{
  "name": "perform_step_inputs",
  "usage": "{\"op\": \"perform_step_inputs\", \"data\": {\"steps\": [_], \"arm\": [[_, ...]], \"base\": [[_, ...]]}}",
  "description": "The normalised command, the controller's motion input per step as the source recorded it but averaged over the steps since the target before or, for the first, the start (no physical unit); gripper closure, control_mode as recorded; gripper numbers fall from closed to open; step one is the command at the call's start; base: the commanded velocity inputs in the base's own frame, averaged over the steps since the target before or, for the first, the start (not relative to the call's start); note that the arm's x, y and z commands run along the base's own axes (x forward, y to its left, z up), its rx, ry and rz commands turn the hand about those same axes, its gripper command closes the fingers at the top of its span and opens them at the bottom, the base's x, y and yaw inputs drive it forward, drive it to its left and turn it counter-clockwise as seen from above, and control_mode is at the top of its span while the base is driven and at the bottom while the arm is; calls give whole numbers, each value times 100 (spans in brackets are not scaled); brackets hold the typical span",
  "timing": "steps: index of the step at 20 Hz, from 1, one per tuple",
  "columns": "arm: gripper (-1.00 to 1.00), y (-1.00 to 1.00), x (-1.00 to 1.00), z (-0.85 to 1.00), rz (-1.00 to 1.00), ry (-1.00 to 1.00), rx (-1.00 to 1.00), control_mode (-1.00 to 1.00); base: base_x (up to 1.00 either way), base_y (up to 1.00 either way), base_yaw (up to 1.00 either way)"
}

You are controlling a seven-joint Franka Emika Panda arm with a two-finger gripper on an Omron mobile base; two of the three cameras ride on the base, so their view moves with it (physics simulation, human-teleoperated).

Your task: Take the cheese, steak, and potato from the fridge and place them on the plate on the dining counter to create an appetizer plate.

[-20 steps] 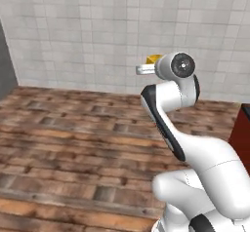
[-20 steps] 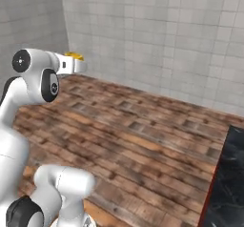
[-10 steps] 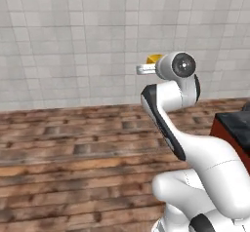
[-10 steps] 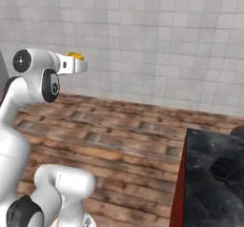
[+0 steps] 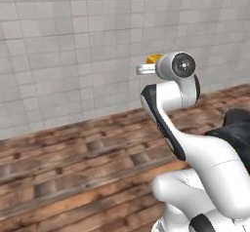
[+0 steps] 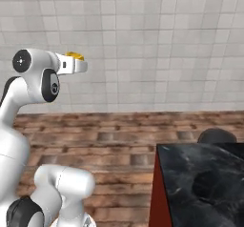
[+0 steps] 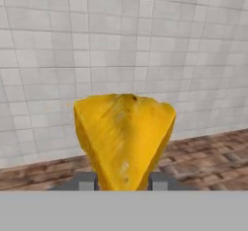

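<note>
My jaws are pinching the cheese [image 7: 124, 140] at its narrow lower end, and in the hand view the broad yellow-orange wedge stands up well above my two finger tips [image 7: 87, 181]. That is my first worry. The hold is low on a tapering block, so most of the cheese rides free above the pinch. If the base turns or brakes sharply, the wedge could rock, pivot between my tips, or slide out along its slanted faces.

From the base cameras I see the cheese [image 5: 154, 58] as a small yellow spot at the end of my raised wrist, carried high over the wooden floor [image 5: 73, 172] with the tiled wall [image 6: 157, 45] behind it. Nothing is beneath it, so a slip here would mean a long fall to the floor, and the piece might roll away from me.

In the right base view the near corner of the dining table [image 6: 205, 183] comes in at the lower right, black veined top on a red side, with a dark stool [image 6: 217, 136] just past its far edge. I judge that I am mid-carry towards it. The plate isn't in sight yet, so I cannot judge my aim. Swinging the arm across too early could clip the table's edge or the stool.
</note>
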Motion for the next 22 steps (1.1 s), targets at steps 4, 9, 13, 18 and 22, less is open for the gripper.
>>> {"op": "perform_step_inputs", "data": {"steps": [4,9,13,18,22], "arm": [[100,0,0,0,0,0,0,100],[100,0,0,0,0,0,0,100],[100,0,0,0,0,0,0,100],[100,0,0,0,0,0,0,100],[100,0,0,0,0,0,0,100]], "base": [[81,28,-50],[74,35,-49],[73,41,-48],[76,45,-49],[79,48,-49]]}}
